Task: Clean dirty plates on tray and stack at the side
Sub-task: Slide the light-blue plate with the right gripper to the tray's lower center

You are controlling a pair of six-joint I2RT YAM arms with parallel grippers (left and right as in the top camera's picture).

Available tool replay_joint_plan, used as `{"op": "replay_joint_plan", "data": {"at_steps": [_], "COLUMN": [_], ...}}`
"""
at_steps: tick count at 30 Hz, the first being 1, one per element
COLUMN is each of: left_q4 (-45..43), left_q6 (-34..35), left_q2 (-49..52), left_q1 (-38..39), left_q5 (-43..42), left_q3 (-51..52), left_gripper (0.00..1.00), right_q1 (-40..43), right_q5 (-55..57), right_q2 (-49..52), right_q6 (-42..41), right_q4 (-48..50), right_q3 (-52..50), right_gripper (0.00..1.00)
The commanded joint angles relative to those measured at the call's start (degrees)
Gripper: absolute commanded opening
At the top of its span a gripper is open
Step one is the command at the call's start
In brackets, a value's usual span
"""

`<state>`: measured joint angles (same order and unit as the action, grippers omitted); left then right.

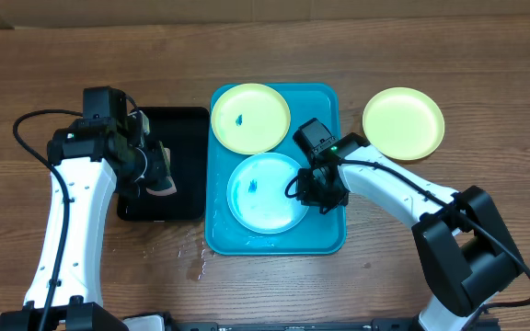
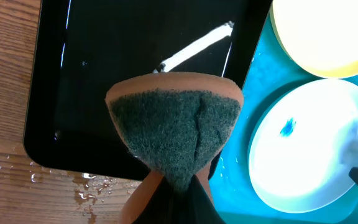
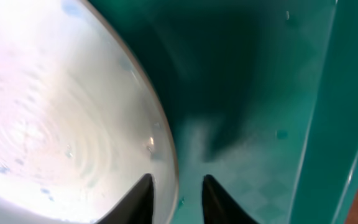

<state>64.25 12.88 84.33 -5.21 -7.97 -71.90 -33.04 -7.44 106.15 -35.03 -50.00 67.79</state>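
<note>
Left pincer (image 2: 169,202) pinches a tan sponge with green scouring face (image 2: 174,134) over the black rectangular tray (image 2: 104,74). Right pincer (image 3: 178,198) is slightly spread, astride the rim of the smudged light blue round plastic plate (image 1: 267,193), which lies in the turquoise rectangular plastic tray (image 1: 325,234). A smudged pale yellow-green plate (image 1: 249,117) sits at that tray's far end. A second yellow-green plate (image 1: 403,123) sits on the wooden desk (image 1: 486,74), right of the tray.

On tray (image 1: 329,234): one plate (image 1: 249,118) at far end, another plate (image 1: 265,193) at near end. Just left of tray: smaller tray (image 1: 187,118), sponge (image 1: 162,184) over it. Right of tray, on table (image 1: 486,64): third plate (image 1: 403,122).
</note>
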Motion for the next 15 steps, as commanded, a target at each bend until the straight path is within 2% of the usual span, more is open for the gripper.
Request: {"op": "replay_joint_plan", "data": {"at_steps": [1, 8, 10, 15], "left_q4": [-0.2, -0.5, -0.7, -2.4], "left_q6": [-1.6, -2.9, -5.1, -11.9], "left_q2": [-0.5, -0.5, -0.5, -0.5], "left_q1": [0.4, 0.4, 0.4, 1.9], "left_q5": [-0.7, -1.2, -3.3, -12.7], "left_q3": [-0.1, -0.1, -0.1, -0.1], "left_gripper": [0.04, 0.04, 0.04, 0.04], "right_q1": [-0.6, -1.0, -1.0, -1.0], "right_q5": [-1.6, -1.6, -1.6, -1.6], "right_q2": [-0.6, -0.6, -0.6, -0.6], "right_q6": [-5.6, -5.6, -5.6, -5.7], "right_q4": [-0.2, 1.7, 1.9, 2.0], "right_q3": [-0.3, -0.3, -0.3, -0.3], "right_gripper": [0.20, 0.07, 0.04, 0.04]}}
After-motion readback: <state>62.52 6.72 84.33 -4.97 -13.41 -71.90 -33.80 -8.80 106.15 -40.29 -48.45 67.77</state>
